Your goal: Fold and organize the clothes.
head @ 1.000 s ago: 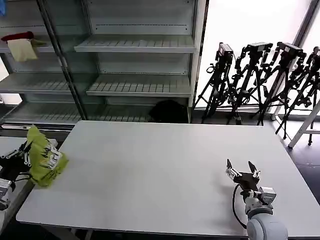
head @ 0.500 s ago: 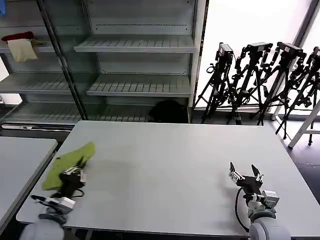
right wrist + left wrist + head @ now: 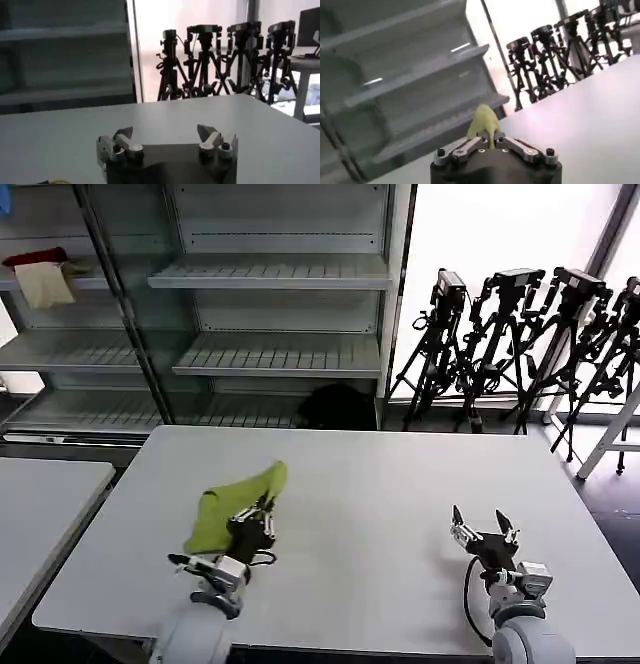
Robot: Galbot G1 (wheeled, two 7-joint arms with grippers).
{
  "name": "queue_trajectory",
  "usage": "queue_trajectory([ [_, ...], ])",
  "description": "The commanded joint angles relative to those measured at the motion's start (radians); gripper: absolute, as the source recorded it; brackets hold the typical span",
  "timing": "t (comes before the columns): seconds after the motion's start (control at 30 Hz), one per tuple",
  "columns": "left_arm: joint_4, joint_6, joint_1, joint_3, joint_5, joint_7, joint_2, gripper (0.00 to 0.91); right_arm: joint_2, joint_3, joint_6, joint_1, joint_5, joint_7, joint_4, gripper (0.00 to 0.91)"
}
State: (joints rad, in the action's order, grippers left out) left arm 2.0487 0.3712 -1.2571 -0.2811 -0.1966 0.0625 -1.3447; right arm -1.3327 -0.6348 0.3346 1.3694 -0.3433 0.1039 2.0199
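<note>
On the near left of the pale grey table, the left gripper is letting go of a bunched lime-green soft T-shirt, apparently bringing it in for folding, so next comes spreading it flat, perhaps with the right gripper, waiting near right, fingers apart.
</note>
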Motion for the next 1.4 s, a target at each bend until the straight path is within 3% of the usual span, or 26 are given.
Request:
queue_trajectory([
  [0.03, -0.014, 0.148, 0.091, 0.239, 0.163, -0.07, -0.066, 0.907, -0.006, 0.039, 0.061, -0.006, 0.004, -0.038, 0.032, 0.907],
  [0.13, 0.069, 0.169, 0.088, 0.233, 0.191, -0.079, -0.048, 0.907, -0.021, 0.081, 0.117, -0.021, -0.004, -0.045, 0.056, 0.907],
  [0.23, 0.146, 0.183, 0.072, 0.193, 0.234, -0.087, -0.034, 0.907, -0.046, 0.13, 0.234, -0.045, -0.027, -0.042, 0.092, 0.907],
  [0.3, 0.218, 0.191, 0.06, 0.123, 0.288, -0.087, -0.008, 0.907, -0.057, 0.178, 0.246, -0.055, -0.072, -0.02, 0.107, 0.907],
  [0.4, 0.271, 0.19, 0.051, -0.004, 0.327, -0.084, 0.035, 0.907, -0.031, 0.283, 0.248, -0.08, -0.199, 0.059, 0.107, 0.907],
  [0.43, 0.274, 0.188, 0.049, -0.039, 0.335, -0.085, 0.058, 0.907, -0.004, 0.337, 0.249, -0.102, -0.301, 0.124, 0.098, 0.907],
  [0.47, 0.269, 0.183, 0.038, -0.097, 0.345, -0.083, 0.077, 0.907, 0.001, 0.366, 0.25, -0.116, -0.34, 0.147, 0.091, 0.907],
  [0.57, 0.23, 0.162, 0.015, -0.189, 0.342, -0.08, 0.09, 0.907, -0.047, 0.422, 0.251, -0.139, -0.4, 0.177, 0.067, 0.907],
  [0.6, 0.213, 0.151, -0.001, -0.227, 0.343, -0.077, 0.089, 0.907, -0.059, 0.45, 0.253, -0.163, -0.471, 0.235, 0.055, 0.907],
  [0.77, 0.151, 0.103, -0.052, -0.284, 0.341, -0.077, 0.065, 0.907, -0.154, 0.512, 0.254, -0.227, -0.557, 0.345, -0.001, 0.907],
  [0.97, 0.141, 0.074, -0.095, -0.293, 0.345, -0.077, 0.035, 0.907, -0.209, 0.537, 0.254, -0.262, -0.59, 0.385, -0.071, 0.907],
  [1.07, 0.145, 0.068, -0.106, -0.298, 0.355, -0.078, 0.034, 0.907, -0.215, 0.545, 0.254, -0.266, -0.588, 0.392, -0.087, 0.715],
  [1.1, 0.145, 0.068, -0.108, -0.3, 0.358, -0.078, 0.034, 0.907, -0.217, 0.546, 0.254, -0.268, -0.589, 0.4, -0.091, 0.695],
  [1.13, 0.147, 0.069, -0.109, -0.303, 0.362, -0.078, 0.034, 0.907, -0.22, 0.547, 0.255, -0.272, -0.59, 0.415, -0.098, 0.443],
  [1.2, 0.15, 0.069, -0.11, -0.306, 0.37, -0.078, 0.034, 0.907, -0.218, 0.548, 0.255, -0.274, -0.59, 0.415, -0.102, 0.242],
  [1.23, 0.151, 0.069, -0.11, -0.308, 0.375, -0.079, 0.033, 0.907, -0.218, 0.55, 0.255, -0.276, -0.589, 0.42, -0.105, 0.06],
  [1.27, 0.153, 0.07, -0.11, -0.309, 0.382, -0.08, 0.033, 0.907, -0.218, 0.55, 0.255, -0.276, -0.59, 0.421, -0.105, 0.0],
  [1.4, 0.159, 0.072, -0.108, -0.312, 0.394, -0.082, 0.03, 0.907, -0.225, 0.553, 0.254, -0.286, -0.59, 0.442, -0.112, 0.0],
])
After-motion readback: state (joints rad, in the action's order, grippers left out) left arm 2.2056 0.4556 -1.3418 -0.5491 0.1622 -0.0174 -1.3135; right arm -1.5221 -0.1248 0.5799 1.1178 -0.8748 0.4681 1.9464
